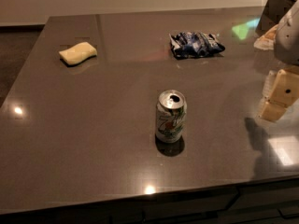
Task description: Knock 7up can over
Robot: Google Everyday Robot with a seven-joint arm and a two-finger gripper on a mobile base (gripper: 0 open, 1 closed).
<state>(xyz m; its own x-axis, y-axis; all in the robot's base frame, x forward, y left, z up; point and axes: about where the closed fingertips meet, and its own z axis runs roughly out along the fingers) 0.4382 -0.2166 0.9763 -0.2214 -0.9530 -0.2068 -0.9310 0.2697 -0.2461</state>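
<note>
The 7up can (170, 116) stands upright near the middle front of the dark table (84, 125), silver top with an opened tab, white-silver body with green lettering. My gripper (276, 97) is at the right edge of the view, well to the right of the can and apart from it, hanging above the table. Its pale yellow fingers (284, 88) point downward. Its shadow falls on the table below it.
A pale yellow sponge (78, 52) lies at the back left. A dark blue snack bag (196, 44) lies at the back centre-right. Some objects stand at the far right corner (275, 13). The table's front edge runs along the bottom.
</note>
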